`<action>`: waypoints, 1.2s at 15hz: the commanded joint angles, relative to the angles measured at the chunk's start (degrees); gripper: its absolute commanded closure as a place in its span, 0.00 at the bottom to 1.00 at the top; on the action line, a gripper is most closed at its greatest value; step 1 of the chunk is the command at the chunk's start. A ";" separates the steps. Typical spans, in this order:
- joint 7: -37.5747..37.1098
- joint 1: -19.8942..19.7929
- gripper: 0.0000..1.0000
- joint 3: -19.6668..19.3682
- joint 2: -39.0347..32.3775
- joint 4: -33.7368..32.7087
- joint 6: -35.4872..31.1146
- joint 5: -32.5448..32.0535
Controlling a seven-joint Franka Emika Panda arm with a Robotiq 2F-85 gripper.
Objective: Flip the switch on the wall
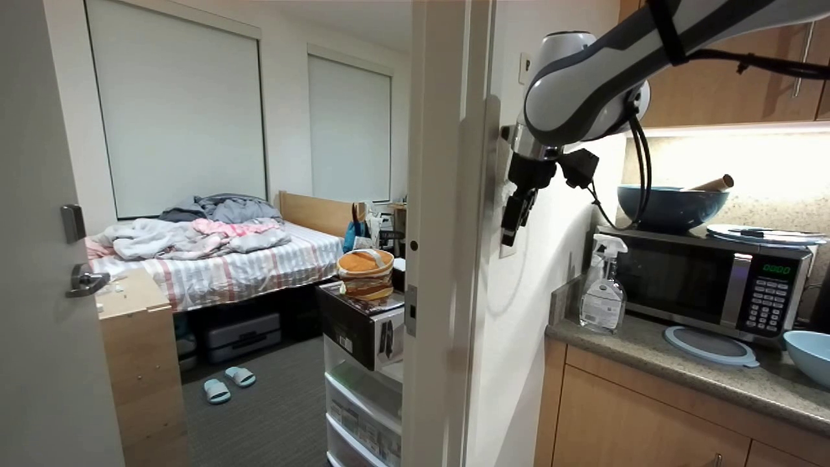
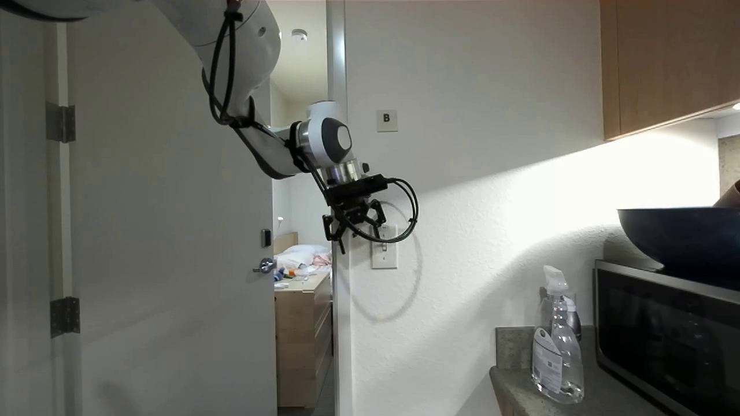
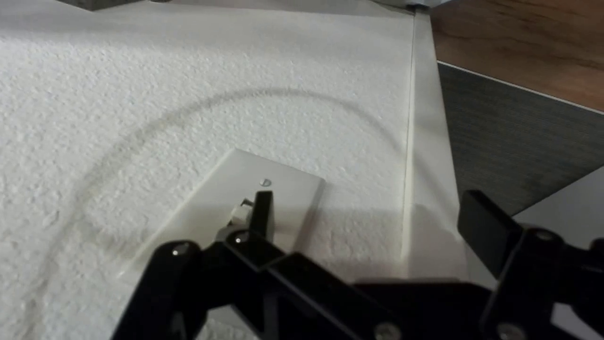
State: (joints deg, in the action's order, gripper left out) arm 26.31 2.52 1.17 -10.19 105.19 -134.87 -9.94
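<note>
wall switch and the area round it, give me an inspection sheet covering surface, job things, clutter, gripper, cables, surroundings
Surface: wall is off-white and textured, with a curved shadow across it
Job's things: switch mounted on the wall; toggle has a black finger right by it, contact cannot be told
Clutter: spray bottle on the counter; dark bowl on the microwave
Gripper: open, nothing held
Cables: black cables loop beside the gripper, crossing in front of the switch in an exterior view; touching the wall or not is unclear
Surroundings: door open, bed beyond it
</note>
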 commanded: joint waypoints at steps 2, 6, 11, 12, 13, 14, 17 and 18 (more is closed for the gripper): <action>1.19 -0.78 0.00 0.78 0.11 0.18 -0.25 -0.65; 5.94 -0.75 0.00 0.41 -0.27 1.00 -1.33 -6.39; 4.16 -1.15 0.00 0.60 -0.64 -0.02 -0.18 -4.79; 4.82 -1.29 0.00 0.78 -0.53 0.19 -1.19 -4.25; 5.12 -1.32 0.00 0.83 -0.51 0.24 -1.53 -4.17; 5.94 -1.57 0.00 0.98 -0.56 0.25 -1.96 -3.34; 8.48 -2.48 0.00 1.67 -0.45 0.51 -2.14 1.00; 9.00 -2.68 0.00 1.78 -0.43 0.61 -2.29 2.39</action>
State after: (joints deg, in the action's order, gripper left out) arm 31.38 1.65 1.52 -10.85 105.28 -135.69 -11.94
